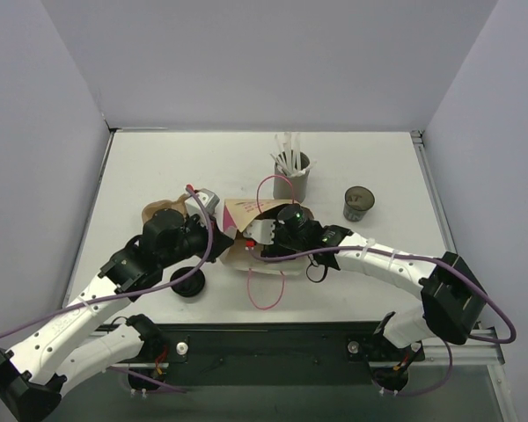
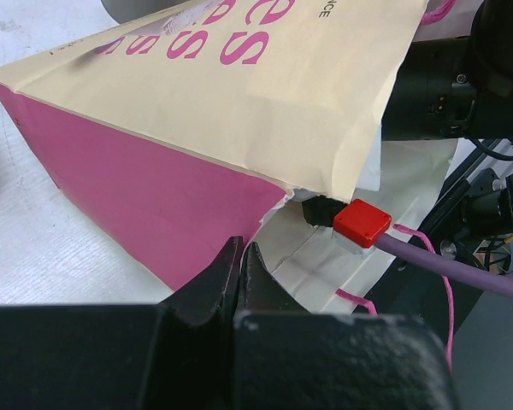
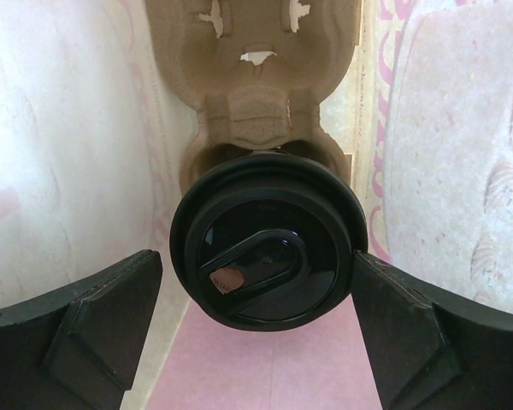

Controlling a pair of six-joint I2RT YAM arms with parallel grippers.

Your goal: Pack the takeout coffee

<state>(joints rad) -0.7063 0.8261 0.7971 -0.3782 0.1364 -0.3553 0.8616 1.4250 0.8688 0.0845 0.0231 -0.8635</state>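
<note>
A paper bag [image 1: 240, 211] with pink lettering and a pink side [image 2: 154, 196] lies on the table, its mouth toward the right arm. Inside it, a takeout coffee with a black sip lid [image 3: 269, 256] sits in a brown pulp carrier [image 3: 256, 77]. My right gripper [image 3: 256, 266] reaches into the bag and stands open, one finger on each side of the lid, with a gap showing on the left. My left gripper [image 2: 241, 252] is shut at the bag's pink side by the mouth; whether paper is pinched between its fingers I cannot tell.
A grey holder of white straws [image 1: 291, 174] stands behind the bag. Right of it a small dark open cup [image 1: 359, 203] stands alone. A flat black lid [image 1: 188, 281] lies near the left arm. Pink bag handles [image 1: 266, 290] and a purple cable [image 2: 462, 266] trail nearby.
</note>
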